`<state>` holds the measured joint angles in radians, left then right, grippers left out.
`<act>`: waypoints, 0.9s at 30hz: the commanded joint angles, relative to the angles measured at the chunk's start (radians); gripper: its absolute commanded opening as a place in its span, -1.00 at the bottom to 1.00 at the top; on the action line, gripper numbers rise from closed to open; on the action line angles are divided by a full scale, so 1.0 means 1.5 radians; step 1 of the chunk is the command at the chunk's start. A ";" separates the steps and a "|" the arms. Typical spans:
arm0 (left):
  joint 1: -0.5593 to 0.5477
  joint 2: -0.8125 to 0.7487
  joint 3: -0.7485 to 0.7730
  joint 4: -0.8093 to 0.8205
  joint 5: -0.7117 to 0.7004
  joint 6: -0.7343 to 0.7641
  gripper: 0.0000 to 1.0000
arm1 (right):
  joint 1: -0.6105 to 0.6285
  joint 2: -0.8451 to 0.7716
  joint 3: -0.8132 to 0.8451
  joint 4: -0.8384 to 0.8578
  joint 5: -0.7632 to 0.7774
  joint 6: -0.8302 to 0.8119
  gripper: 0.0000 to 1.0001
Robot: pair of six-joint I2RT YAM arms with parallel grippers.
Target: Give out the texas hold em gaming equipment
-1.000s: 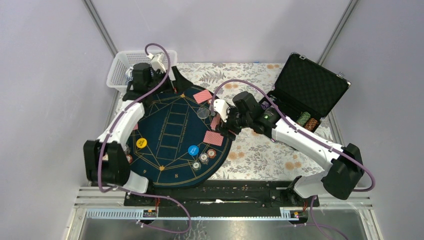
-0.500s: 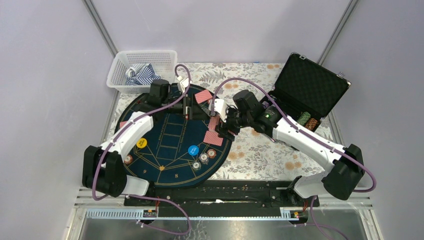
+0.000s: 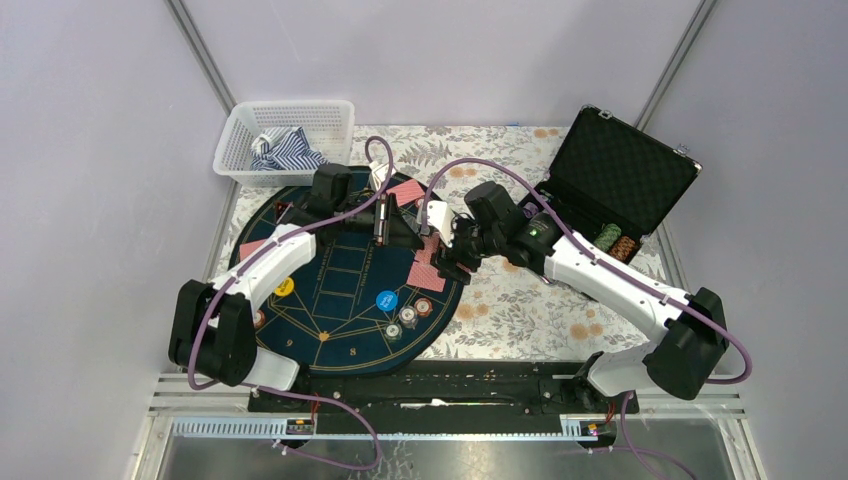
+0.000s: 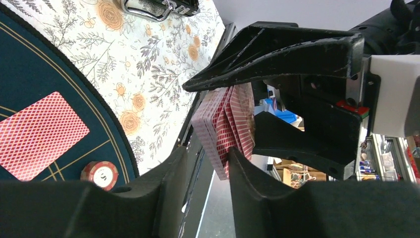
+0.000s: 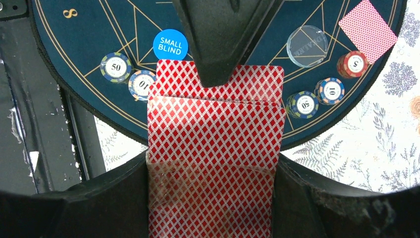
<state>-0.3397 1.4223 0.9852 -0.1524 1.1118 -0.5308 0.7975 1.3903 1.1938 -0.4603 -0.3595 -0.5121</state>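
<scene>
My right gripper [image 3: 441, 252] is shut on a fanned deck of red-backed playing cards [image 5: 213, 129], held above the mat's right edge. My left gripper [image 4: 208, 151] reaches across and straddles the deck's free end. One finger touches the cards and a gap shows at the other, so it stands open. On the dark blue mat [image 3: 340, 290] lie single cards [image 3: 426, 275], a blue disc [image 5: 170, 45], a yellow disc [image 3: 284, 287], a clear disc [image 5: 307, 46] and small chip stacks [image 5: 116, 67].
An open black case [image 3: 610, 190] with chips in it stands at the back right on the floral cloth. A white basket [image 3: 240, 148] holding striped fabric sits at the back left. The arms' cables arch over the mat's far side.
The left arm swung from the basket at the back left across to the right gripper's deck, its jaws narrowing round the cards. The right arm and deck stayed put.
</scene>
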 commanded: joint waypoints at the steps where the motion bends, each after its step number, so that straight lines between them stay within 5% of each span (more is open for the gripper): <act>1: 0.005 -0.003 -0.005 0.019 0.000 0.012 -0.28 | 0.006 -0.019 0.022 0.037 -0.003 -0.008 -0.66; 9: 0.030 -0.024 -0.004 0.022 0.011 0.010 -0.59 | 0.006 -0.026 0.009 0.038 0.005 -0.011 -0.66; 12: 0.025 -0.036 -0.006 0.034 0.015 0.009 -0.39 | 0.005 -0.023 0.011 0.037 0.001 -0.010 -0.66; 15: 0.017 -0.034 0.001 0.036 0.024 0.005 0.04 | 0.006 -0.018 0.015 0.036 -0.002 -0.011 -0.66; 18: 0.009 -0.028 0.008 0.036 0.023 0.002 0.15 | 0.006 -0.012 0.019 0.036 -0.005 -0.011 -0.66; 21: -0.001 -0.011 0.016 0.035 0.012 0.002 0.04 | 0.006 -0.007 0.027 0.035 -0.011 -0.008 -0.66; 27: 0.002 0.007 0.028 -0.007 0.004 0.025 -0.60 | 0.006 -0.009 0.030 0.035 -0.002 -0.006 -0.67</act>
<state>-0.3439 1.4216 0.9882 -0.1497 1.1271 -0.5285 0.7975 1.3903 1.1915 -0.4622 -0.3508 -0.5186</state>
